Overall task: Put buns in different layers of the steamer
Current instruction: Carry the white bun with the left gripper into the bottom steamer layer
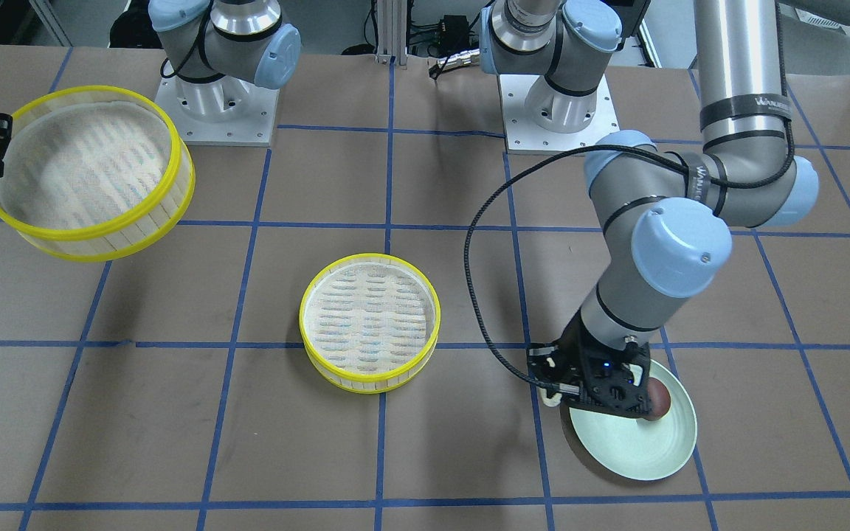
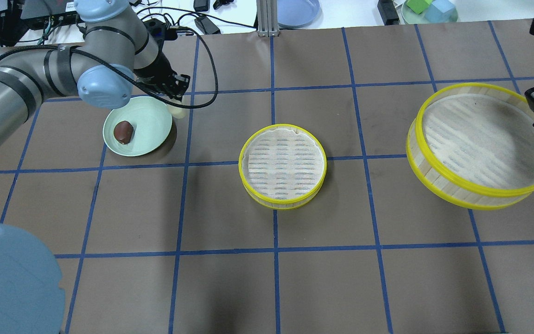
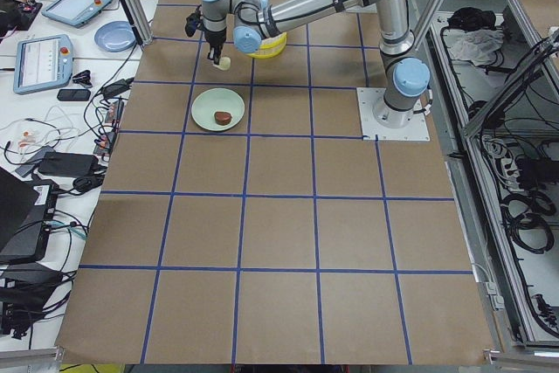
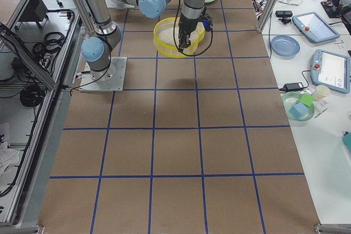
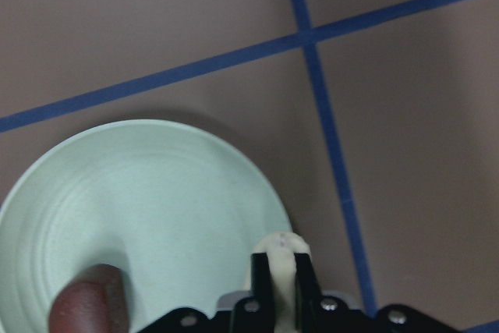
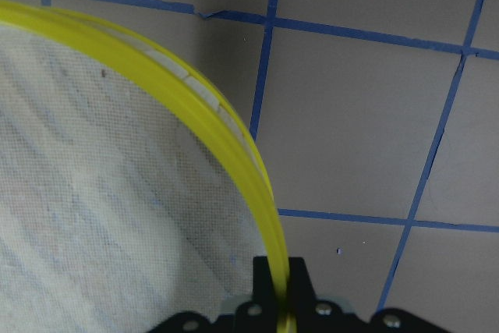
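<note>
**Left gripper**: jaws narrow, clamped on a pale bun that shows between the fingertips. The gripper hangs above the table, over the rim of the green plate. A brown bun lies on the plate, below and to one side of the fingers and apart from them.

**Right gripper**: jaws narrow, pinching the yellow rim of the large-looking steamer layer, one finger inside the wall and one outside. This layer hangs tilted, clear of the table, extending away from the gripper toward the table's middle.

**Second steamer layer**: rests flat on the table between the two grippers, well apart from both.
</note>
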Controlling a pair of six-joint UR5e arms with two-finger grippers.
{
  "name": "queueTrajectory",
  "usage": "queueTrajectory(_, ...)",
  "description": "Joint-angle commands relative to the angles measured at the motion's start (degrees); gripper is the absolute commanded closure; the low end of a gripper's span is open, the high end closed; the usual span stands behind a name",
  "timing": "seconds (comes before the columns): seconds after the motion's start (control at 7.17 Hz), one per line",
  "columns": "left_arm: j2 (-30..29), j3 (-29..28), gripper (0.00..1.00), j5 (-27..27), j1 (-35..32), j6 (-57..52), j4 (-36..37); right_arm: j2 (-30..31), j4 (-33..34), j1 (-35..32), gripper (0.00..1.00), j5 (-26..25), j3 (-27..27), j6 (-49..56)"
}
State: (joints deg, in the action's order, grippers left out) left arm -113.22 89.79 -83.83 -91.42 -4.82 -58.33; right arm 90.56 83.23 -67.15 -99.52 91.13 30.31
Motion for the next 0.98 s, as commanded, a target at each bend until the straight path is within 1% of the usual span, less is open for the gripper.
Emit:
queueTrajectory(0.0, 1.42, 0.91, 1.00, 3.93, -6.90, 12.77, -0.03, -0.03, -0.43, 0.09, 1.00, 0.03, 0.01, 0.28)
queueTrajectory(0.14, 0.99, 1.18, 1.00, 9.50, -9.89, 16.38, -0.12, -0.03, -0.26, 0.09, 1.00, 0.03, 0.10, 0.19)
queueTrajectory(0.28, 0.64, 2.49, 1.00, 11.13, -12.00, 17.46, 0.06, 0.14, -0.26, 0.00, 1.00, 0.21, 0.10, 0.01)
queueTrajectory(0.56, -0.24, 4.77, 1.00, 16.48, -12.90, 18.26, 0.76, 0.58, -0.17, -0.09, 1.00, 0.12, 0.19, -0.86)
queueTrajectory(0.7, -0.25, 6.44, 0.47, 16.50, -13.43, 18.35, 0.59, 0.32, 0.09, -0.09, 1.00, 0.03, 0.19, -0.95)
queueTrajectory(0.84, -0.07, 6.89, 0.06, 16.16, -13.69, 19.48, 0.67, -0.55, 1.40, -0.35, 1.00, 0.38, 0.10, -2.35)
